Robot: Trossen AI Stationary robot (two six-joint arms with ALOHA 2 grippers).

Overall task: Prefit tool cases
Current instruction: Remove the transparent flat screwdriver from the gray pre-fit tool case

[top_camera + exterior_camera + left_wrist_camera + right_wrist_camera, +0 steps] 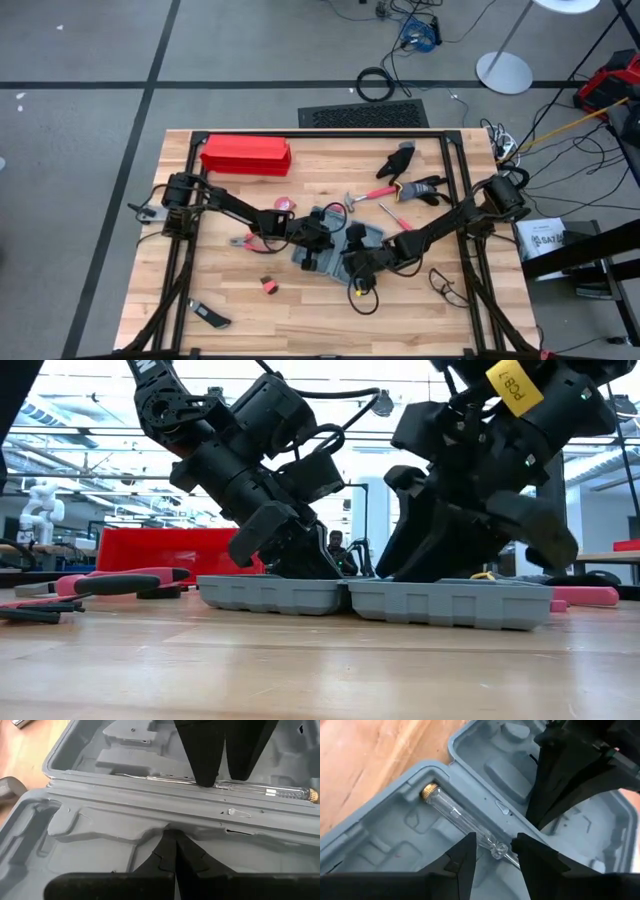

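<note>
The blue-grey tool case (330, 247) lies open, both halves flat on the table, grey recesses facing up (450, 602). A clear-handled tool with a brass cap (451, 812) lies in the recess along the hinge (260, 791). My left gripper (172, 834) is shut, its tips down on one half near the hinge. My right gripper (495, 857) is open and low over the other half. Its fingers stand on either side of the tool's clear end (497, 851). My left gripper's shut fingertips (170, 845) rest on the case's inner moulding (150, 827) just beside the hinge ridge, coming slanting down from above and the table's left; the case stays flat on the table. My right gripper brackets the clear tool's end; whether its fingers touch it, I cannot tell.
The long red box (246, 155) sits at the far left. A red-handled hammer (375, 193), a red screwdriver (395, 215) and black gloves (405, 160) lie beyond the case. Pliers and a small red item (268, 286) lie close by.
</note>
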